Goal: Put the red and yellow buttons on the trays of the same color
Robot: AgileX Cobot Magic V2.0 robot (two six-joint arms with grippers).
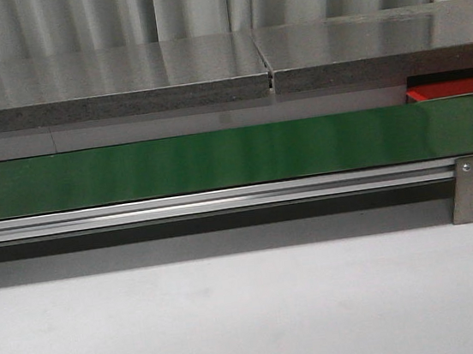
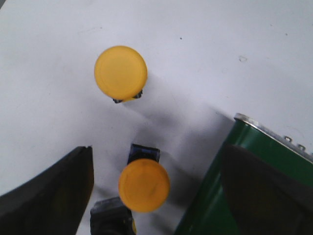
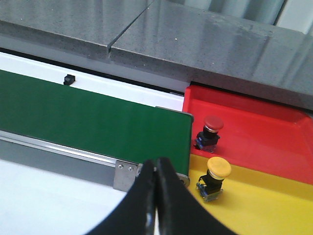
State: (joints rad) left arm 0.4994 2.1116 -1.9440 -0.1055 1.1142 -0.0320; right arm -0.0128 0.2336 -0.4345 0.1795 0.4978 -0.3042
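Black, tapered right gripper (image 3: 156,196) fingers press together, clenched on nothing. Just beyond them a glossy red button (image 3: 210,131) stands on the smooth red tray (image 3: 254,132), a yellow button (image 3: 215,177) on the yellow tray (image 3: 274,205). Spread wide, the left gripper (image 2: 156,196) frames one matte yellow-capped button (image 2: 144,185); another (image 2: 121,73) stands farther off on white tabletop (image 2: 205,44), beside the green belt (image 2: 215,196).

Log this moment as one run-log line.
left gripper: open over two yellow-capped buttons on white table | right gripper: shut, empty | red-capped button on red tray | yellow-capped button on yellow tray
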